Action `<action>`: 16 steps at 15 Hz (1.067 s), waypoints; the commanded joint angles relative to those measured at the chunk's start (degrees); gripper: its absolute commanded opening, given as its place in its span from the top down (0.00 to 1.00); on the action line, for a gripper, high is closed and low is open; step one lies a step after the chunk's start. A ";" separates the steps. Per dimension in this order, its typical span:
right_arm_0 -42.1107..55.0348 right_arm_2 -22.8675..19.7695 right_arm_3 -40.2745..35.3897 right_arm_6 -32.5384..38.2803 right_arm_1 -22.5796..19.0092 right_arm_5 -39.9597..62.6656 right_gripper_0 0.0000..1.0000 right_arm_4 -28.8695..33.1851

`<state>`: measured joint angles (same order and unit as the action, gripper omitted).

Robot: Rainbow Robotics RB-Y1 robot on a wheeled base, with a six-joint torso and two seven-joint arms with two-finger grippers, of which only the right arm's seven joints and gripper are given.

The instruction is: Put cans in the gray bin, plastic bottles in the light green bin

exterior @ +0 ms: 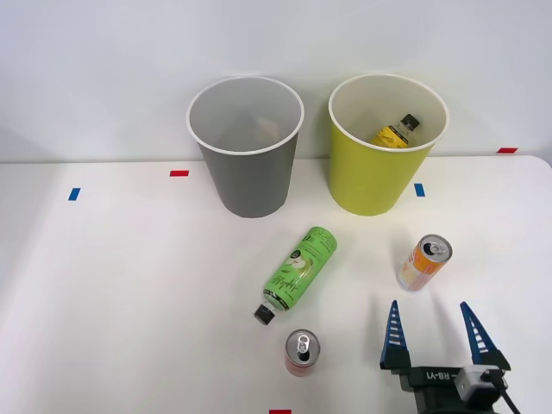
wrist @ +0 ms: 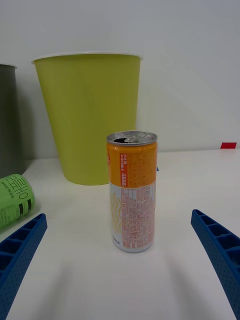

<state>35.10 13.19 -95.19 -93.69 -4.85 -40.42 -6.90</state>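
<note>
An orange and white can (exterior: 423,262) (wrist: 132,191) stands upright on the white table, just beyond my open right gripper (exterior: 435,329) (wrist: 120,260). Nothing sits between its blue fingers (wrist: 216,250). A red can (exterior: 301,352) stands upright to the gripper's left. A green-labelled bottle (exterior: 296,272) (wrist: 12,200) with a black cap lies on its side in the middle of the table. The gray bin (exterior: 247,147) (wrist: 9,120) and the light green bin (exterior: 386,144) (wrist: 90,115) stand side by side at the back. A yellow-labelled bottle (exterior: 396,131) lies inside the light green bin.
Small red tape marks (exterior: 178,173) and blue tape marks (exterior: 74,194) are stuck on the table. A pale wall rises right behind the bins. The table's left half is bare white surface.
</note>
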 commanded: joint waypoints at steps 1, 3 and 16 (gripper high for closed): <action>-3.73 -1.94 0.00 -0.18 1.34 3.94 0.00 -0.57; -5.75 -3.18 0.00 -0.44 1.95 5.79 0.00 -0.66; -17.53 -6.95 5.71 -0.80 2.57 9.74 0.00 -1.45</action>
<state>18.06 6.33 -89.47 -94.40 -2.08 -31.24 -8.35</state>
